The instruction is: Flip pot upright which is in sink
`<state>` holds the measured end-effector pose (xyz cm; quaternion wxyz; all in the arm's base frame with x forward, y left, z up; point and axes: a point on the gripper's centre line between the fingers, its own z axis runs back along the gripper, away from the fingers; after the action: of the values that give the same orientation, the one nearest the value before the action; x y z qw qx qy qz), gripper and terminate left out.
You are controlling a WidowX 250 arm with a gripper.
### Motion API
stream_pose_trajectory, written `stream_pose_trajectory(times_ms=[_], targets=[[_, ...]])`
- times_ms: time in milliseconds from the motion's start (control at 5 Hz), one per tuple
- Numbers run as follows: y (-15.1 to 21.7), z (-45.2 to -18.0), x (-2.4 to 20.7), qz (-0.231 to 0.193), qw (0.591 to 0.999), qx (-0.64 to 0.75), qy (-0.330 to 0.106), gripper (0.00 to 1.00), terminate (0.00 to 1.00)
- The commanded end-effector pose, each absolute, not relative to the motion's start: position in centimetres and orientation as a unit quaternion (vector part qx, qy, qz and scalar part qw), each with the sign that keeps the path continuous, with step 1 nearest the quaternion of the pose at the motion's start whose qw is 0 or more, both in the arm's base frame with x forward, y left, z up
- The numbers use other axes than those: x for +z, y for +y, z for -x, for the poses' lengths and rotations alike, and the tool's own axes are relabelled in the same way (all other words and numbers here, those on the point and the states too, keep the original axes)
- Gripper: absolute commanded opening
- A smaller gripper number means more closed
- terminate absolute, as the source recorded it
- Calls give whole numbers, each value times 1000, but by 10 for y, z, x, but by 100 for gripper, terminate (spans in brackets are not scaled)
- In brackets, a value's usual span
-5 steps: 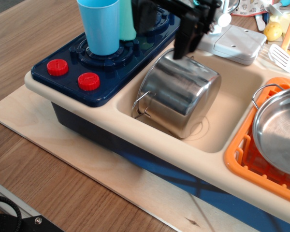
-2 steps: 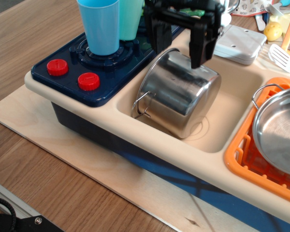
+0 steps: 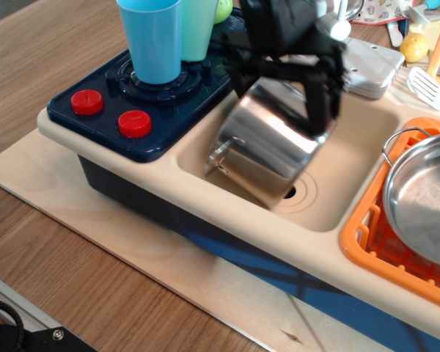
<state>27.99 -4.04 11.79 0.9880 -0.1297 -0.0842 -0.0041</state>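
The shiny steel pot (image 3: 268,147) is tilted in the beige sink (image 3: 352,169), its closed bottom down and to the right and its rim with a wire loop handle (image 3: 218,158) up and to the left. It looks raised off the sink floor, and the drain ring (image 3: 299,193) shows below it. My black gripper (image 3: 282,92) reaches down from above and straddles the pot's upper end, one finger on the left and one finger (image 3: 326,103) on the right, shut on the pot.
A navy stove (image 3: 95,121) with red knobs (image 3: 87,102) lies left of the sink and carries a blue cup (image 3: 155,37) and a green cup (image 3: 198,26). An orange dish rack (image 3: 363,235) with a wide steel pan (image 3: 425,202) stands on the right. A grey faucet base (image 3: 367,62) sits behind.
My gripper turned and came down over the pot's upper end and closed on it. The pot has lifted and shifted slightly, uncovering the drain ring.
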Motion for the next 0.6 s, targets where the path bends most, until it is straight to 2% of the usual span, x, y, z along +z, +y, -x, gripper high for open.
stream_pose_trajectory(times_ms=[0, 200, 400], targets=[[-68, -281, 117, 88, 989, 33, -115, 0, 0], [-80, -281, 122, -6, 995, -4, -102, 0, 0], [-75, -285, 120, -29, 996, -37, -77, 100, 0]])
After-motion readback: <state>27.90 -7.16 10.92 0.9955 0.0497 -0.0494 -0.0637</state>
